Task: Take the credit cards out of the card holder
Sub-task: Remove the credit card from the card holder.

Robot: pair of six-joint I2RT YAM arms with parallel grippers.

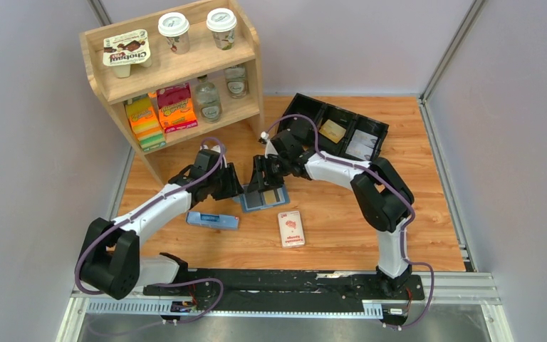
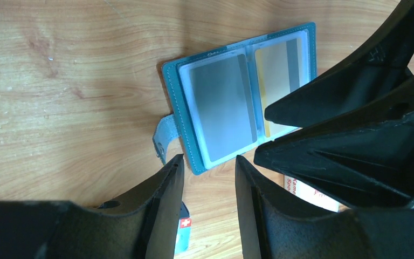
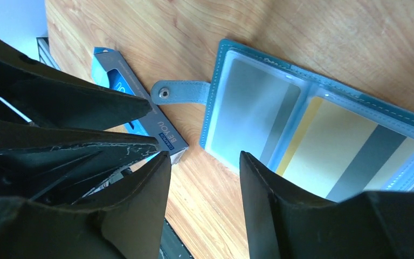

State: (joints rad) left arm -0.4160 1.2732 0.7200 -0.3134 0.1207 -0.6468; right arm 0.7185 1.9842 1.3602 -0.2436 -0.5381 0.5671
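Hovering over the light blue folding card holder [image 1: 263,199] in the overhead view, both arms faced it, open on the wooden table [image 1: 342,235]. Left wrist: left gripper [image 2: 207,162] spread, empty; dark grey plastic card [image 2: 221,105] and tan-gold plastic card [image 2: 277,70] sat sleeved. Right wrist: right gripper [image 3: 205,159] spread, empty. No card was out; next, probably pin the holder and pinch a card edge
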